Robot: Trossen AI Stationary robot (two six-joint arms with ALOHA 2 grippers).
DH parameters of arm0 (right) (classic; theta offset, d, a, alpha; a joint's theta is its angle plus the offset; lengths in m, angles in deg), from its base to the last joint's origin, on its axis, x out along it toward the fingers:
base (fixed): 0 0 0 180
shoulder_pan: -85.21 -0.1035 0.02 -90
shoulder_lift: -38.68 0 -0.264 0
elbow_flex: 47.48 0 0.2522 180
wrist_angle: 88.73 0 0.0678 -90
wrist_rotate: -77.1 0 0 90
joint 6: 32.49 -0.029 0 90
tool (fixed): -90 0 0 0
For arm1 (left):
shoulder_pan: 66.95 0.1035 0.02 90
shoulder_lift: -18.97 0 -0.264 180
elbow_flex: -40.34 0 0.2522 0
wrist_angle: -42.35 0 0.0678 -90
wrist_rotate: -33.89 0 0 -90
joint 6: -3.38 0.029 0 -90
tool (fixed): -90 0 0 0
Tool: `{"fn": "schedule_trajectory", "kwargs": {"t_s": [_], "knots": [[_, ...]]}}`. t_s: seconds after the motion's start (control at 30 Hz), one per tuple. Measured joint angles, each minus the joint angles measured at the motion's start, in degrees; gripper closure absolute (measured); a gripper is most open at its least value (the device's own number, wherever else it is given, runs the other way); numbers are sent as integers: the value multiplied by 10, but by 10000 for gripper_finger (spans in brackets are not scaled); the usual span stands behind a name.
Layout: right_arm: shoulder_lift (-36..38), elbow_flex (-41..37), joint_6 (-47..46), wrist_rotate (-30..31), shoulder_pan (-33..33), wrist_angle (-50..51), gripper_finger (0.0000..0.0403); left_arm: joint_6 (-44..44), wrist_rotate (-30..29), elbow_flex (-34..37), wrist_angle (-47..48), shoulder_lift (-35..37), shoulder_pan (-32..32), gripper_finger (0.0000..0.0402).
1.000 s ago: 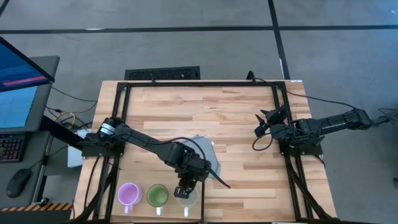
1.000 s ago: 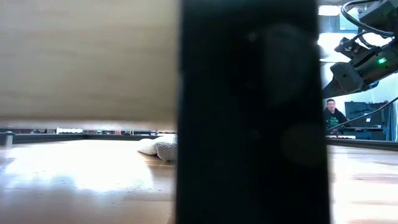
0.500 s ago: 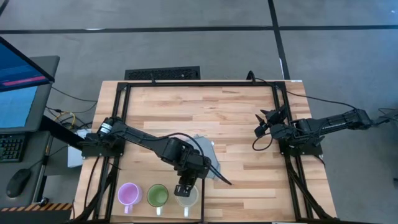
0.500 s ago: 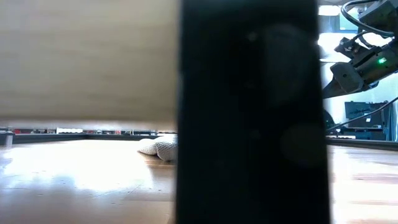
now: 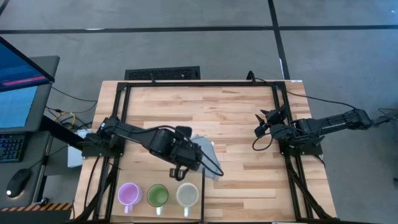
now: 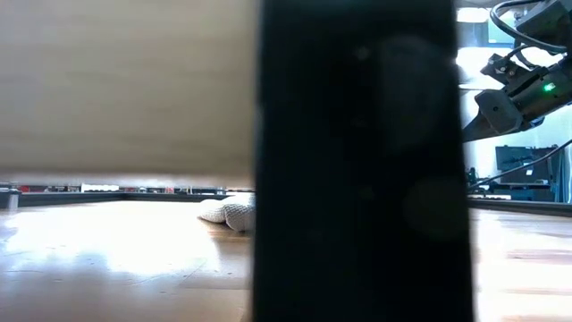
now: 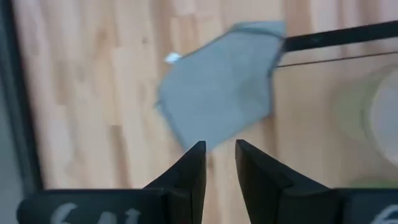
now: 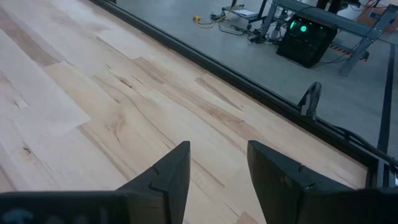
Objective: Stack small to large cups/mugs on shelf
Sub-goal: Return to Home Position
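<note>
Three mugs stand upright in a row on the pale shelf (image 5: pixel 142 184) at the table's near left: light purple (image 5: pixel 129 194), green (image 5: pixel 157 195) and cream-white (image 5: pixel 186 195). My left gripper (image 5: pixel 178 174) hangs above the table just beyond the cream-white mug, pointing steeply down. Its fingers stand a narrow gap apart (image 7: pixel 219 168) with nothing between them. My right gripper (image 5: pixel 261 124) waits open (image 8: pixel 217 168) at the table's right side, over bare wood.
A grey folded cloth (image 5: pixel 206 154) lies flat on the tabletop beyond the shelf, under my left gripper (image 7: pixel 224 93). A black frame rail (image 5: pixel 203 199) edges the shelf on the right. In the low view a dark post (image 6: pixel 357 161) blocks the middle.
My left gripper has risen from right over the cream-white mug and drawn back toward the table's far edge, tipping as it went. The cream-white mug stays upright on the shelf beside the green one.
</note>
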Motion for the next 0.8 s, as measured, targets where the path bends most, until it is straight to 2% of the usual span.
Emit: {"fn": "schedule_trajectory", "kwargs": {"t_s": [0.13,0.3,0.37,0.47,0.67,0.73,0.8], "knots": [[0,0,0,0,0,0,223,27,-44,1,3,23,6,324],[0,0,0,0,0,-1,221,21,-60,-7,0,77,23,324],[0,0,0,0,0,-1,220,23,-88,-16,-1,103,31,324],[0,0,0,0,0,-3,220,27,-173,-18,-8,145,36,324],[0,0,0,5,0,-12,223,-5,-396,-11,-9,223,36,324],[0,0,0,33,0,-21,222,-23,-450,-2,-6,246,36,324],[0,0,0,77,0,-35,221,-33,-475,10,-3,266,36,324]]}}
